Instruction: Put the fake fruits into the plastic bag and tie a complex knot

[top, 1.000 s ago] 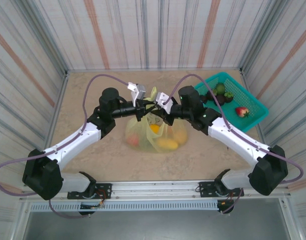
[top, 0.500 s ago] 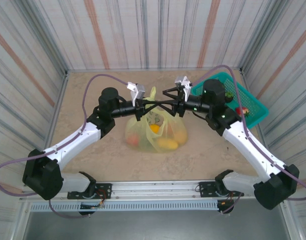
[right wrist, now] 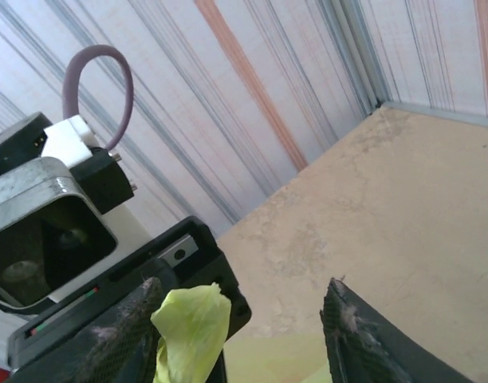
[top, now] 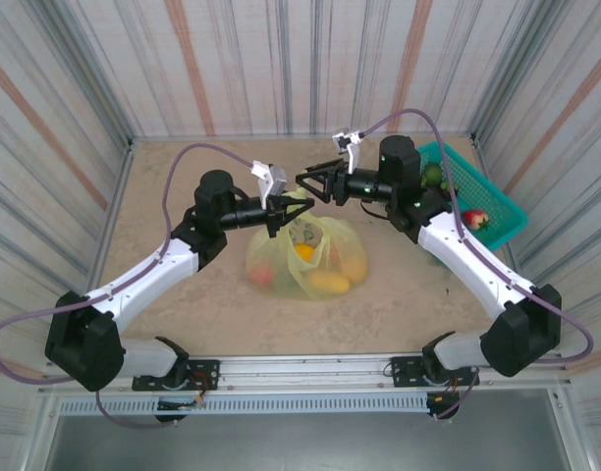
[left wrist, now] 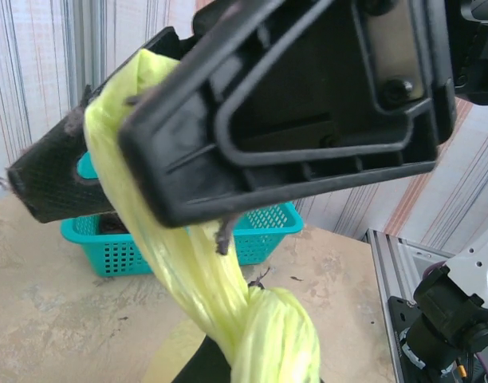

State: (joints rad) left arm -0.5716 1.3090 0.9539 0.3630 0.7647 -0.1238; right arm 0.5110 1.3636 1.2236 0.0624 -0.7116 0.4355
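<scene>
Plastic bag (left wrist: 228, 295) handle end sticking out from between clamped jaws of left gripper (top: 283, 209)

You have a teal mesh-sided basket (top: 497, 196) standing at the far right corner of the table (top: 183, 324), close against the right-hand wall. The tabletop is a sandy, speckled beige with faint darker mottling. Corrugated wall panels (top: 281, 69), striped top to bottom in grey, white and rust-orange, close it in on three sides. Along your near edge runs a silver metal rail (top: 310, 365), with a slotted strip and a plain grey panel (top: 300, 442) below it.
</scene>
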